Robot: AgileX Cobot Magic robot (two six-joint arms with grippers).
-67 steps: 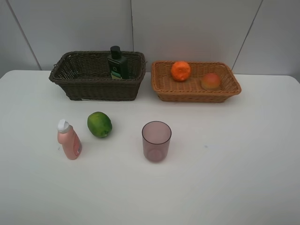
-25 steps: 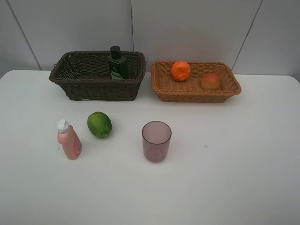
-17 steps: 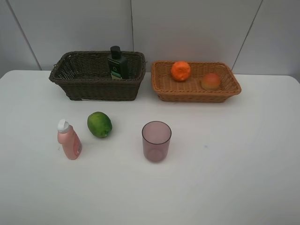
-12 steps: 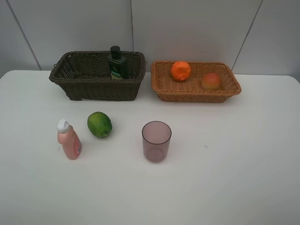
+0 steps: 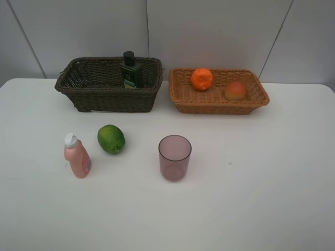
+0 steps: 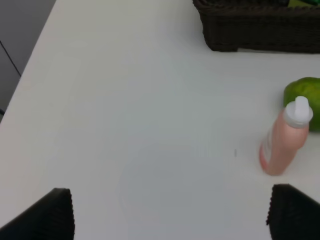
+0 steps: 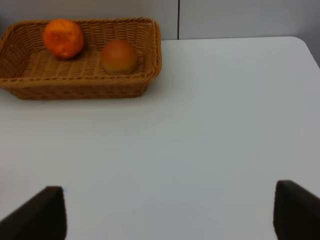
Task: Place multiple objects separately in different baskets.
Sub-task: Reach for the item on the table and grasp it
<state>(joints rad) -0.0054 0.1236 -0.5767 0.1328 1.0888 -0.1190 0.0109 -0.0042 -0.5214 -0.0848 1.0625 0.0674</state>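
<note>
Only the fingertips of the robot are visible. The left gripper (image 6: 170,216) has two matte black fingers (image 6: 47,217) with finely ribbed inner edges. The right gripper (image 7: 170,214) has fingers (image 7: 295,211) that are equally black and blocky.

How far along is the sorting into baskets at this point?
Done: the dark green bottle stands in the dark basket; the orange and the peach lie in the tan basket. In hand: nothing; the left end effector and the right end effector are open and empty. Left: the pink bottle, the green fruit and the purple cup sit on the table.
</note>
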